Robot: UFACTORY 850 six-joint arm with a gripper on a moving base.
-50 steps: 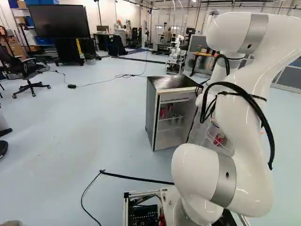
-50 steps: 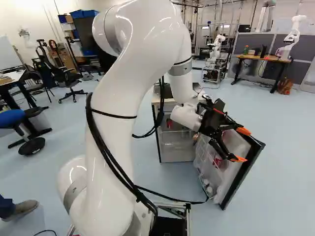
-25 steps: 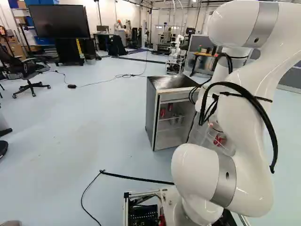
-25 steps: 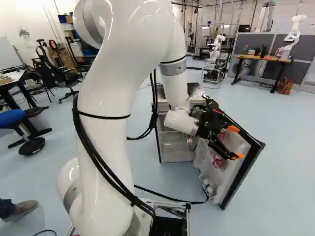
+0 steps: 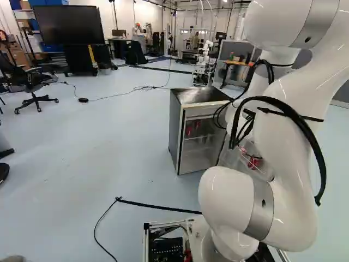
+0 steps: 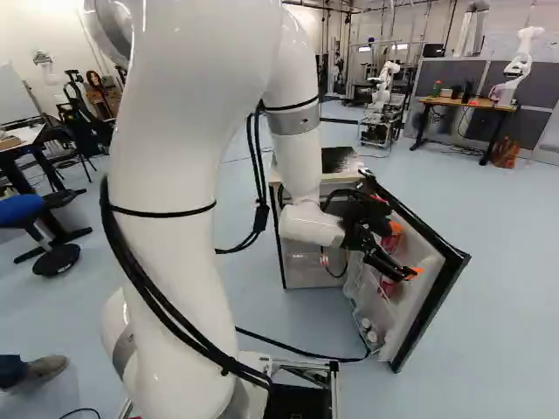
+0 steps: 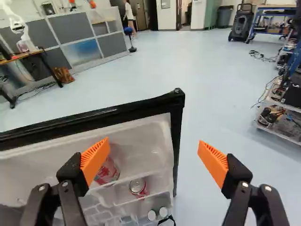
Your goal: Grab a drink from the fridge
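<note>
Two red-and-white cans [image 7: 107,173] sit in racks of the open fridge door [image 7: 178,117], ahead of the gripper [image 6: 403,252]. Jaws wide apart, nothing held. Door's black free edge shows between the fingers: one orange pad [image 7: 95,159] overlaps the rack side, the other overlaps floor [image 7: 214,106], visible gap to edge each side.

White walls [image 5: 125,19] rose beyond a pale blue floor [image 5: 98,142]. A wide black screen [image 5: 68,24] and an office chair [image 5: 34,87] stood left in the left base view; grey partitions [image 6: 533,77] backed a wooden-topped desk [image 6: 454,102].
</note>
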